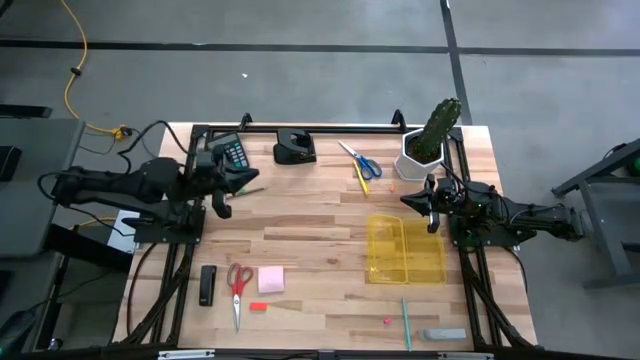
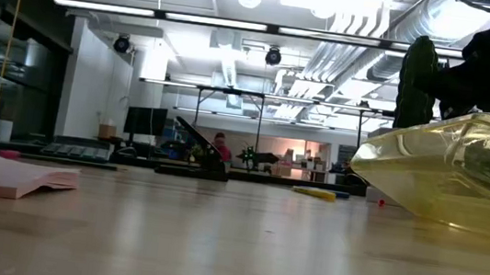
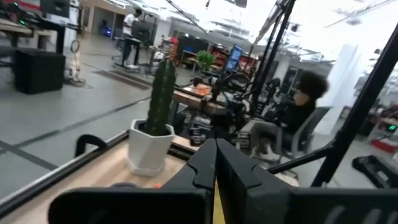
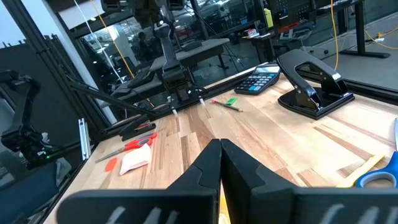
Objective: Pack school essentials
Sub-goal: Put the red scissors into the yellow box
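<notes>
On the wooden table [image 1: 320, 215] nothing is packed yet — the job looks barely begun. The left gripper [image 1: 243, 178] waits near the calculator [image 1: 234, 153], jaws closed and empty; the right gripper [image 1: 412, 199] hangs just beside the yellow tray [image 1: 404, 249], also closed on nothing. The red-handled scissors [image 1: 238, 285] and pink sticky pad [image 1: 271, 279] lie along the near edge, the blue-handled scissors [image 1: 362, 160] near the cactus [image 1: 436, 128]. Next, I judge, one arm must open over an item — then lower.

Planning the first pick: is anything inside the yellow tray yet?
From above, both compartments of the clear yellow tray look empty; wood shows through. In the low view its side glare hides the inside. Nothing packed yet.
</notes>
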